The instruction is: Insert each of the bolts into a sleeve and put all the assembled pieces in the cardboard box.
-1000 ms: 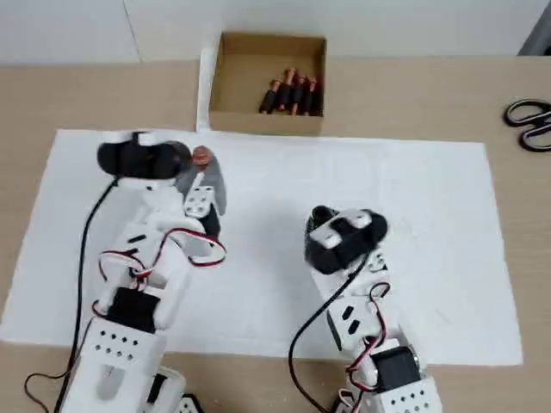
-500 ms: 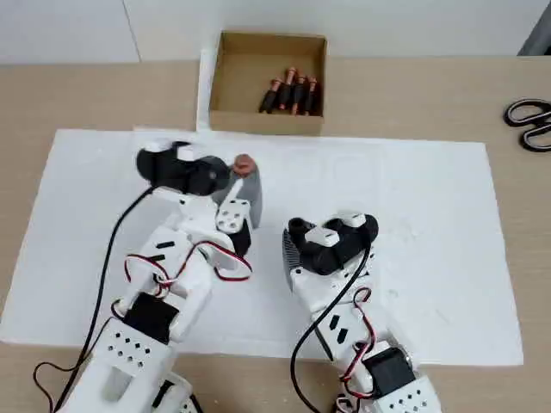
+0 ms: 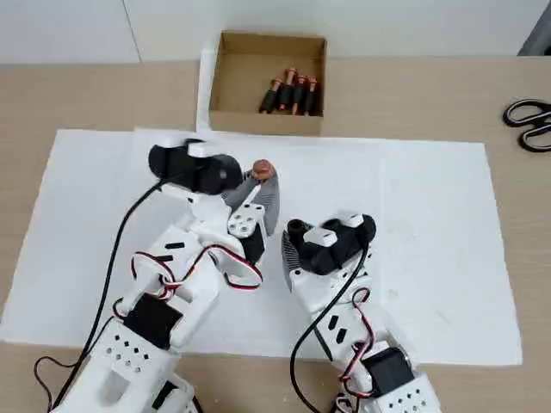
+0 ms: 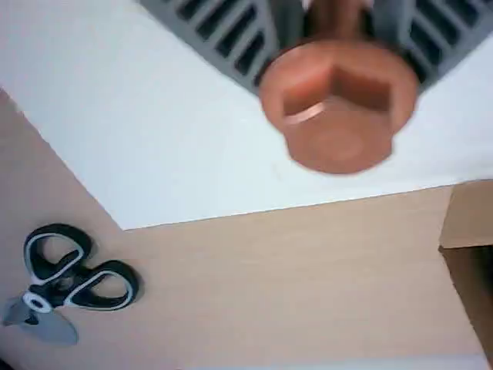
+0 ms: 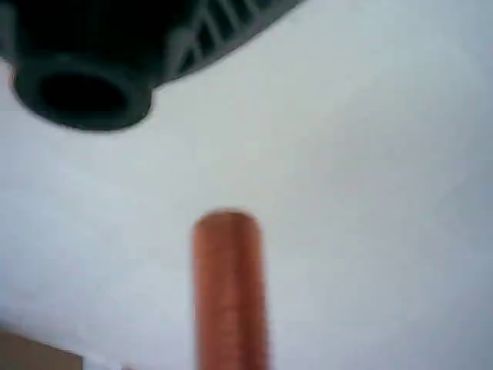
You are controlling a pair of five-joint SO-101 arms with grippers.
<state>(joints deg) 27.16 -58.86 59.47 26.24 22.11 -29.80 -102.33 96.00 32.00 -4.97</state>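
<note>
From the high view, a pale wooden table (image 3: 103,95) ran up to a white wall (image 3: 362,21), and a large white paper sheet (image 3: 430,224) covered most of the table's middle. A cardboard box (image 3: 225,82) stood just beyond the sheet's far edge, with a row of assembled pieces (image 3: 293,93) lying side by side against its right wall. A pair of black-handled scissors (image 3: 529,123) lay on the bare wood at the right edge, well apart from everything else. Both arms stood over the sheet. The left gripper (image 3: 261,182) was clamped on a copper bolt (image 3: 263,168), holding it above the paper with its head up. The right gripper (image 3: 291,249) sat low, just beside the left one; this angle did not show how its fingers stood.

In the left wrist view, the bolt was held tight just below its hexagonal head between two grey ribbed jaws. Behind it were the white sheet, then bare wood, the scissors and one corner of the box.

In the right wrist view, the right gripper's grey jaw pressed against a black sleeve (image 5: 81,92), gripped so that its open bore faced the camera. The bolt's threaded shank stood upright near the sleeve but apart from it, against the white sheet. A sliver of the cardboard box showed at one corner.
</note>
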